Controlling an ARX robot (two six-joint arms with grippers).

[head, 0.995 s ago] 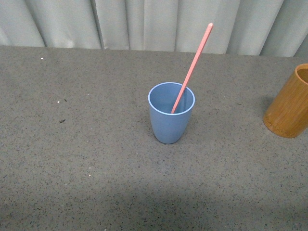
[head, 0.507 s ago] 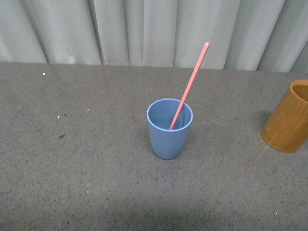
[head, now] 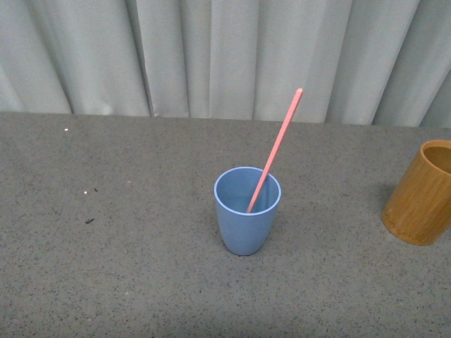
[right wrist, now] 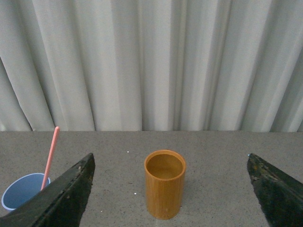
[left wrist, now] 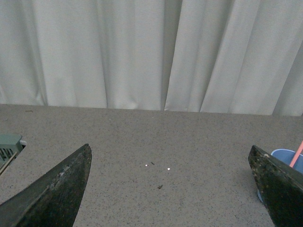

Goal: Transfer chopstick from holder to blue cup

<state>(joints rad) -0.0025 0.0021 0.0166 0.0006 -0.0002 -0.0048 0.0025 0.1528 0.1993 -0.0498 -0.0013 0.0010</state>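
Observation:
The light-blue cup [head: 246,209] stands upright mid-table with the pink-red chopstick [head: 275,147] leaning in it, its top tilted to the right. At the right edge stands the orange-brown bamboo holder [head: 418,203]. The right wrist view looks into the holder [right wrist: 164,189], which holds nothing, with the blue cup [right wrist: 20,190] and chopstick [right wrist: 50,155] off to one side. My right gripper [right wrist: 170,170] is open, well back from the holder. My left gripper [left wrist: 170,161] is open over bare table, and the blue cup [left wrist: 282,155] peeks from behind one finger. Neither arm shows in the front view.
A grey speckled tabletop [head: 127,267] runs back to a pale pleated curtain [head: 211,56]. A few small crumbs [head: 89,220] lie at the left. A grey-green object [left wrist: 8,144] sits at the edge of the left wrist view.
In the front view the cup, chopstick and holder have all slid lower in the picture and more curtain shows; the camera's view has tilted upward. Their positions relative to each other are unchanged.

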